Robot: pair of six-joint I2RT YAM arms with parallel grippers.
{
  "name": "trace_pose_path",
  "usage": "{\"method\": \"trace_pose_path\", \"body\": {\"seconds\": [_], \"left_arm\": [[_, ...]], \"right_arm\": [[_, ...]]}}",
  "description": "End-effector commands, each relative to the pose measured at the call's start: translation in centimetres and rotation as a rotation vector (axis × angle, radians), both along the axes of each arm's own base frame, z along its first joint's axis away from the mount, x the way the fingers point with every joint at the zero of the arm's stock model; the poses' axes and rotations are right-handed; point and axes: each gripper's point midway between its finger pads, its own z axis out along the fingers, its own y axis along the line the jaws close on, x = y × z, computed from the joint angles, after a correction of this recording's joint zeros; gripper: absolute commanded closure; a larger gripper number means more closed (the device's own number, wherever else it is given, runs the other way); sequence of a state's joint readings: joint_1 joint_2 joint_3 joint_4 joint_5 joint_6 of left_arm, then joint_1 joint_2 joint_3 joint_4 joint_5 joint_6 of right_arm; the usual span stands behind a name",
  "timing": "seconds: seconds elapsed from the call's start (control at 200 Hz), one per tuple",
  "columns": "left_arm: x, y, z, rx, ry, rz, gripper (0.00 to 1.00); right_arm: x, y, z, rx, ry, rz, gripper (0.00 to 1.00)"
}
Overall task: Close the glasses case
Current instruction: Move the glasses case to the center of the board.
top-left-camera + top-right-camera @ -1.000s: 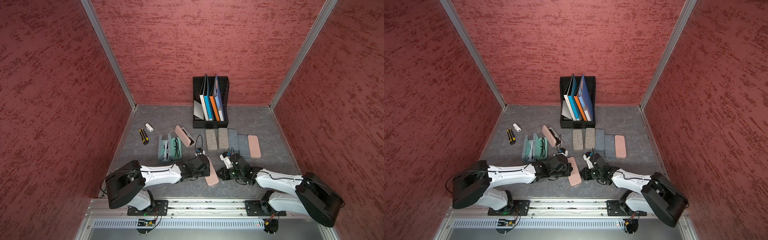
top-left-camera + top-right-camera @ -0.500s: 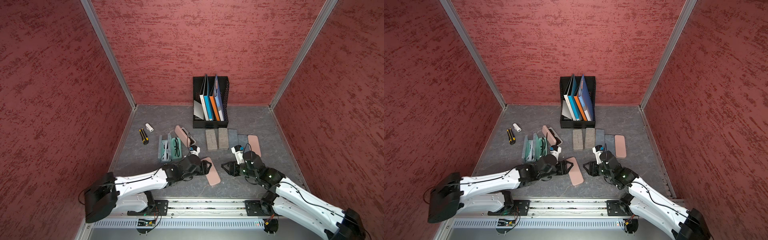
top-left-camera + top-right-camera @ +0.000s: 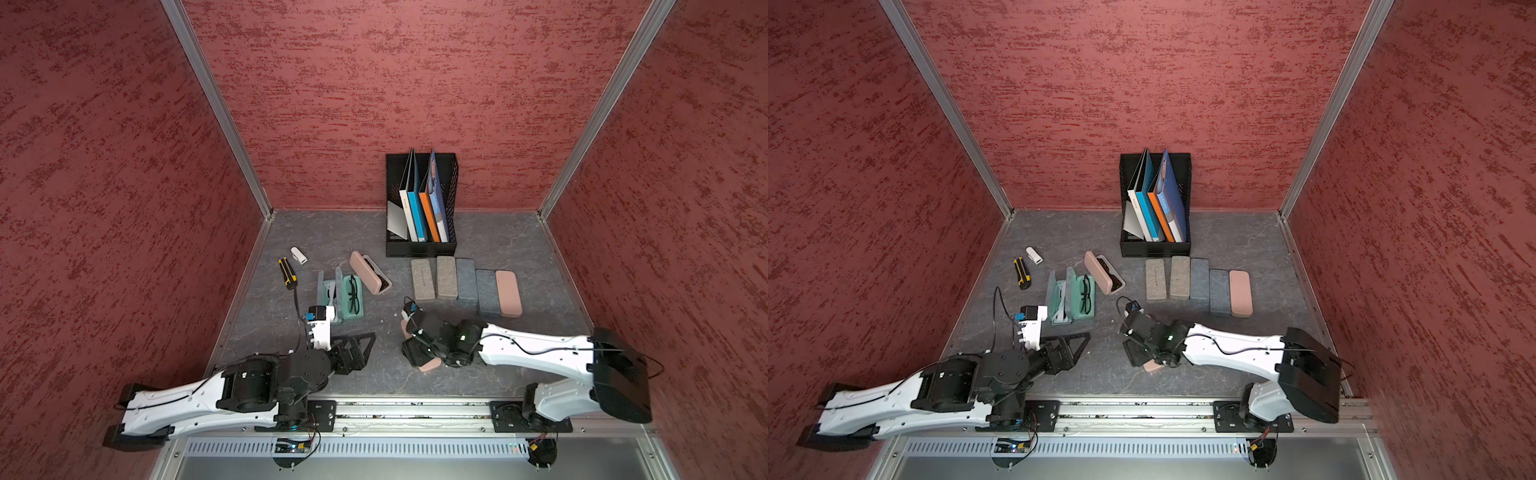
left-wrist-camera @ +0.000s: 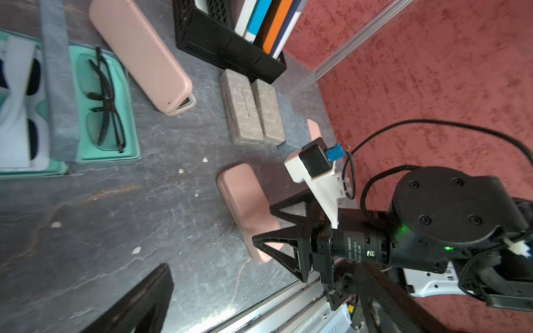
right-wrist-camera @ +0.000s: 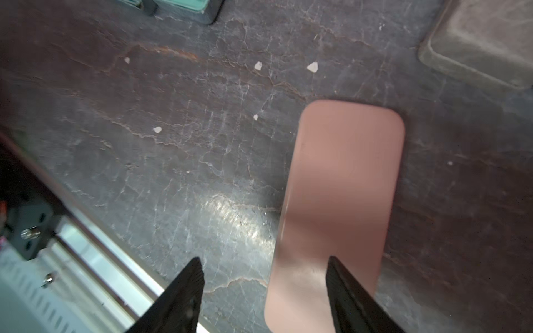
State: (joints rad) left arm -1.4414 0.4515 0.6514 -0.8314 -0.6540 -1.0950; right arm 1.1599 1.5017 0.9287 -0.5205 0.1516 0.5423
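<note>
The pink glasses case [image 5: 340,187] lies flat on the desk [image 3: 519,232], directly beneath the right jaws, and its lid looks down. No seam is visible, so I cannot tell whether the lid has latched. The right jaws stand partly open and grip nothing. One finger [image 5: 352,302] hangs over the near end of the case and the other finger [image 5: 184,302] is over bare desk beside it. The left jaws are spread wide and empty, well apart from the case, which lies out beyond their tips.

The likeliest trouble is that offset straddle. If the right jaws drop or close from here, the finger above the case would land on the lid rather than beside it. It could then skid the case sideways, or catch the edge and lift the lid again. The metal rail [image 5: 95,245] is close on the bare-desk side of those jaws, so a sideways shove could run the case up against it.

If the lid is only resting, it could spring open once nothing presses on it.

The teal cases [image 3: 353,295] holding glasses [image 4: 106,101] sit open just beside the left wrist. A careless swing of that arm could clip them. Beyond them another pink case [image 3: 368,272] also stands open, so a different case might be taken for the target.
</note>
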Motion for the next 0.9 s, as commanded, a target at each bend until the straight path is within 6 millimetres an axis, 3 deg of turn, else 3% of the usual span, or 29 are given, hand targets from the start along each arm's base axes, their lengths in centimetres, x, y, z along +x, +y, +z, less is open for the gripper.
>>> {"method": "trace_pose_path", "body": {"seconds": [0.0, 0.17, 0.386, 0.661, 0.897], "left_arm": [[0.8, 2.2, -0.8, 0.159, -0.046, 0.091, 0.00], [0.7, 1.4, 0.2, 0.146, -0.076, 0.073, 0.00], [0.5, 1.5, -0.1, 0.120, -0.072, 0.062, 0.00], [0.5, 1.3, -0.4, 0.134, -0.073, 0.055, 0.00], [0.4, 1.4, -0.9, 0.124, -0.069, 0.050, 0.00]], "right_arm": [[1.2, -2.4, -1.2, -0.189, -0.092, -0.054, 0.32], [1.9, -2.5, -2.1, -0.286, -0.130, -0.067, 0.31], [2.8, -4.1, -3.7, -0.384, -0.163, -0.129, 0.31], [4.5, -8.3, -4.6, -0.302, -0.121, -0.328, 0.38], [3.9, -12.7, -5.6, -0.269, -0.082, -0.475, 0.42]]}}
